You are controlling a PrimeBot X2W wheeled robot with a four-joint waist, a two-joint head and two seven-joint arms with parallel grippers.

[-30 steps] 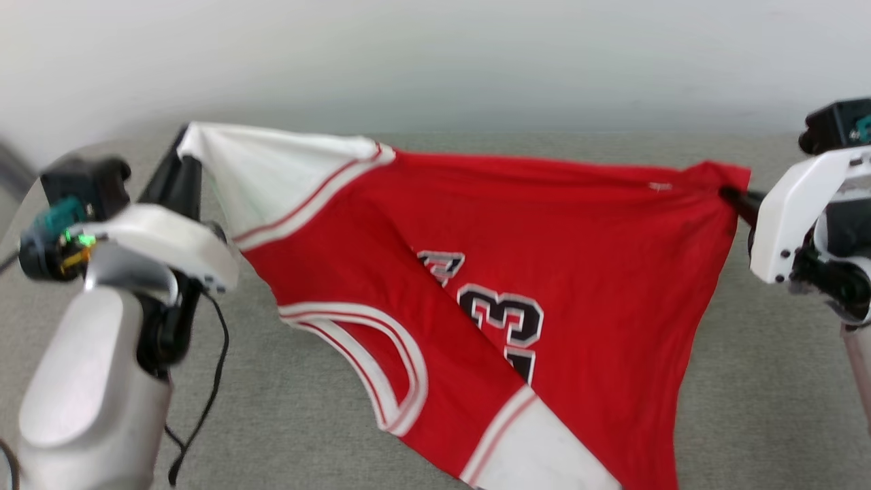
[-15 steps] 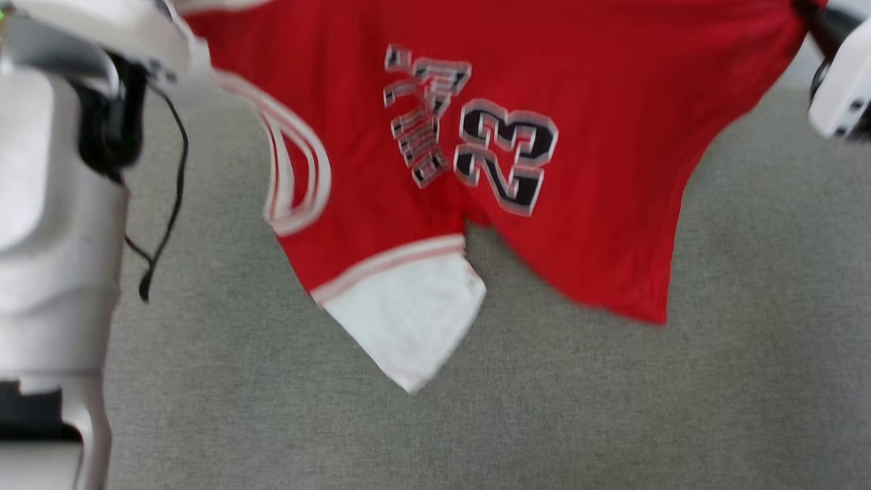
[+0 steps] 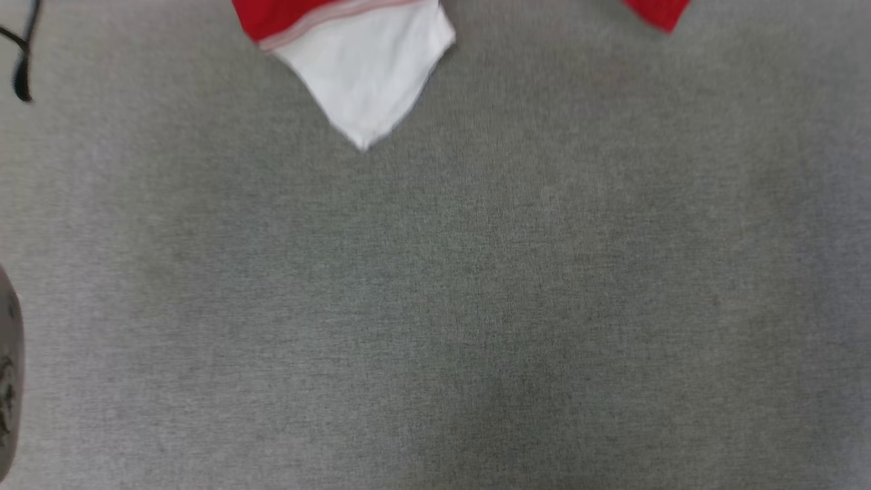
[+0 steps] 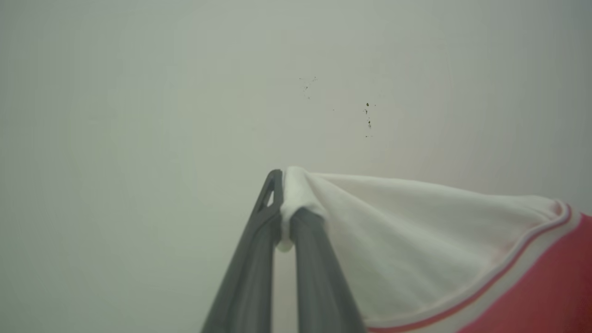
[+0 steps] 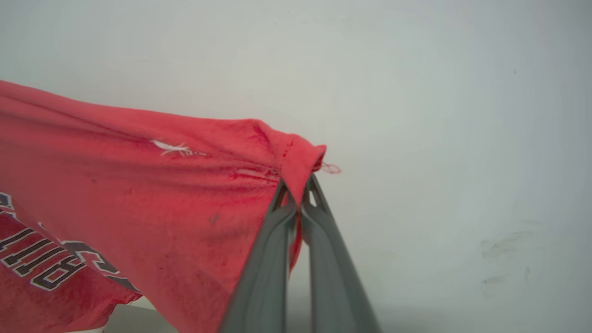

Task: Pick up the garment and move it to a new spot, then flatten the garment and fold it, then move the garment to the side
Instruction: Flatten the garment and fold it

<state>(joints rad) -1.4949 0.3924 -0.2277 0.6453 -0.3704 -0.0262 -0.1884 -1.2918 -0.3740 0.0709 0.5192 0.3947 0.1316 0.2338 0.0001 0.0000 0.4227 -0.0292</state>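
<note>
The garment hangs in the air, stretched between both arms. In the head view a white corner panel (image 3: pixel 371 75) with red-white trim and a small red tip (image 3: pixel 659 12) dangle at the top edge above the grey surface. My left gripper (image 4: pixel 284 203) is shut on a white corner of the garment (image 4: pixel 416 240) in the left wrist view. My right gripper (image 5: pixel 296 194) is shut on a bunched red corner of the garment (image 5: pixel 138 194), whose tiny white logo (image 5: pixel 172 148) and black-white lettering (image 5: pixel 41 268) face the right wrist camera.
A wide grey fabric surface (image 3: pixel 476 306) spreads below the hanging cloth. A black cable end (image 3: pixel 24 68) dangles at the upper left, and a grey rounded part (image 3: pixel 7 381) shows at the left edge. A pale wall (image 4: pixel 185 92) lies behind both grippers.
The head camera has tilted downward, so the jersey and both arms slid up and out of the picture. Both grippers keep their hold on the garment's corners.
</note>
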